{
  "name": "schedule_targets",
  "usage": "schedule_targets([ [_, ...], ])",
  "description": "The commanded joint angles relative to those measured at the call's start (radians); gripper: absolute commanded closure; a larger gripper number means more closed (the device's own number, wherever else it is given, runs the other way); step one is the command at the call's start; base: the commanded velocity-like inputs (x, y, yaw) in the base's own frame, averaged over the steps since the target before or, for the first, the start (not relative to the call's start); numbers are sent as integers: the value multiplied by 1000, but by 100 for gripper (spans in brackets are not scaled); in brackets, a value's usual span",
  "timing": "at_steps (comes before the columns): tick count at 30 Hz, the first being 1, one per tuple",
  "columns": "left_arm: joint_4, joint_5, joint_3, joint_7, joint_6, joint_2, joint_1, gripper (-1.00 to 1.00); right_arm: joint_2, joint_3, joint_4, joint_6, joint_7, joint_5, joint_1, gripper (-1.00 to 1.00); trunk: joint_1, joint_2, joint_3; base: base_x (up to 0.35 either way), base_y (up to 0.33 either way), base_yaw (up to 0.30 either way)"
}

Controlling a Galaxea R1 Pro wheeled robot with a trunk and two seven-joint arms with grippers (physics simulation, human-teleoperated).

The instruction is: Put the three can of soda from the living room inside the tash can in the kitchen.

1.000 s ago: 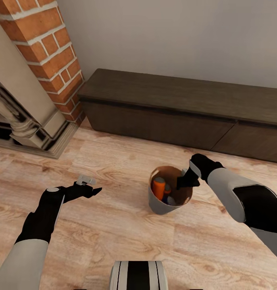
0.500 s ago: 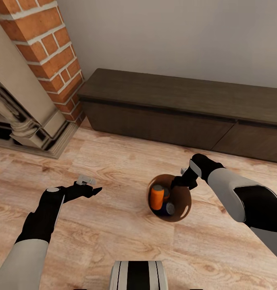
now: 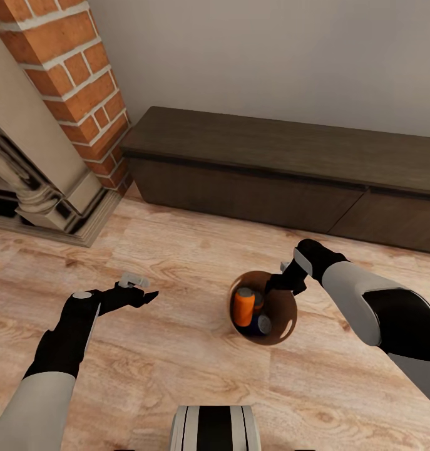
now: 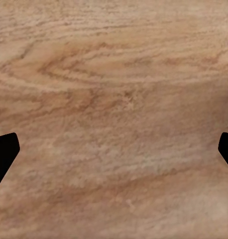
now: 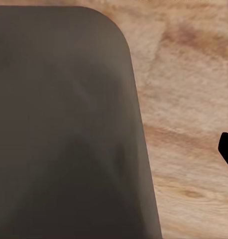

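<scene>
Three cans sit inside the trash can in the head view: an orange can upright toward its left side, a bluish can with a grey top just beside it, and a third can partly hidden behind the orange one. Trash can stands on the light wood floor, brown inside showing, in front of the long dark cabinet; brick fireplace at far left. Right tool hangs at the trash can's far rim, touching or just above it; cannot tell whether it is released or clenched. Left tool hovers over bare floor, well apart from the trash can, fingers spread, grasping nothing. Left wrist view: wood floor, two dark fingertips wide apart at the edges. Right wrist view: a broad dark grey surface close up, floor beside it, one fingertip at the edge.
</scene>
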Motion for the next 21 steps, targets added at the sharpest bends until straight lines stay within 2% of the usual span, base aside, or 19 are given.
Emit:
schedule_targets([
  [1,0,0,0,0,0,0,0,-100,0,0,0,0,0,0,0,-100,0,0,0,0,0,0],
  [7,0,-1,0,0,1,0,0,-100,-1,0,0,0,0,0,0,-100,0,0,0,0,0,0],
  [17,2,-4,-1,0,4,0,0,-100,2,1,1,0,-1,1,1,-100,-5,2,39,0,0,0],
  [21,2,-6,-1,1,5,0,-1,-100,2,1,1,0,-1,2,1,-100,-20,30,51,0,0,0],
])
